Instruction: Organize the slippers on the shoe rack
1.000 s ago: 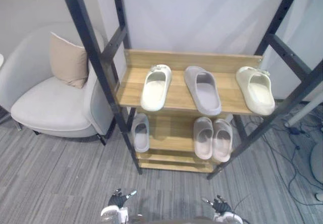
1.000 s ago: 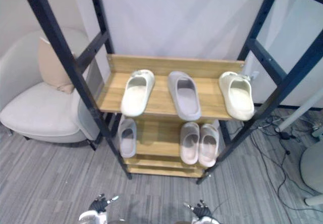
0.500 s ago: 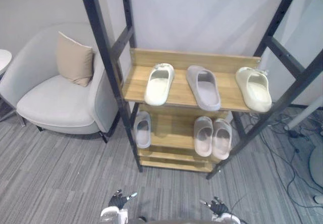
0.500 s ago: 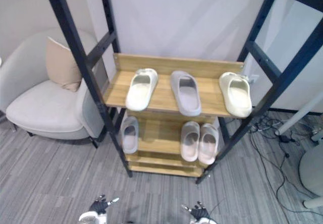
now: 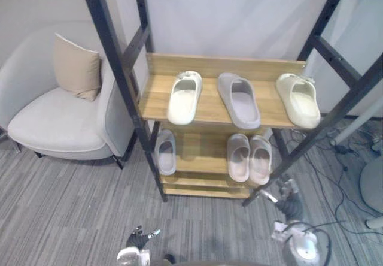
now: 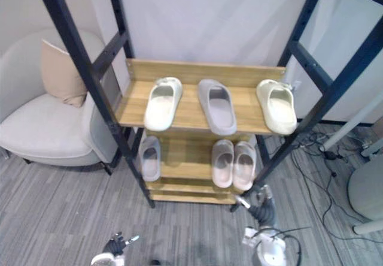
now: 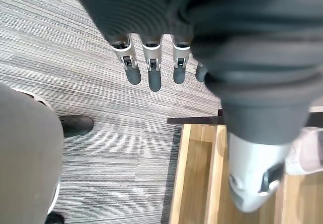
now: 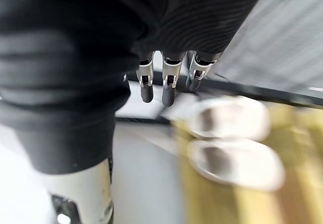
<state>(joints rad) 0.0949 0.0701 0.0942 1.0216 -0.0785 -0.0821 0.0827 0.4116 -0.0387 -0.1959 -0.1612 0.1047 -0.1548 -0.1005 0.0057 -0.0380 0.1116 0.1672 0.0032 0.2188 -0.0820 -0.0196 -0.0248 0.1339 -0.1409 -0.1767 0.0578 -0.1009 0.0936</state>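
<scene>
**Operator:** Where do the slippers stand, left to right?

**Spotter:** On your far left is the armchair (image 5: 60, 122) with its beige cushion (image 5: 76, 67). Next to it, the shoe rack (image 5: 209, 66) holds all six slippers. On the top shelf you have a cream slipper (image 5: 184, 97) toward the left end. A grey slipper (image 5: 238, 100) lies in the middle, angled a little, and a second cream slipper (image 5: 297, 100) sits at the right end. The three lie well apart from one another. On the shelf below, a small grey slipper (image 5: 166, 151) lies alone near the left post. After a gap comes a pinkish pair (image 5: 240, 158), side by side and touching, right of centre.

**Operator:** And my hands?

**Spotter:** Your left hand (image 5: 139, 240) hangs low over the grey carpet (image 5: 72, 206), in front of the rack's left side. Its wrist view shows the fingers (image 7: 154, 75) straight and loose, with nothing in them. Your right hand (image 5: 289, 201) sits higher, just beside the rack's front right foot and below the pinkish pair. Its fingers (image 8: 169, 90) are straight too and hold nothing — the pair shows blurred beyond them.
</scene>
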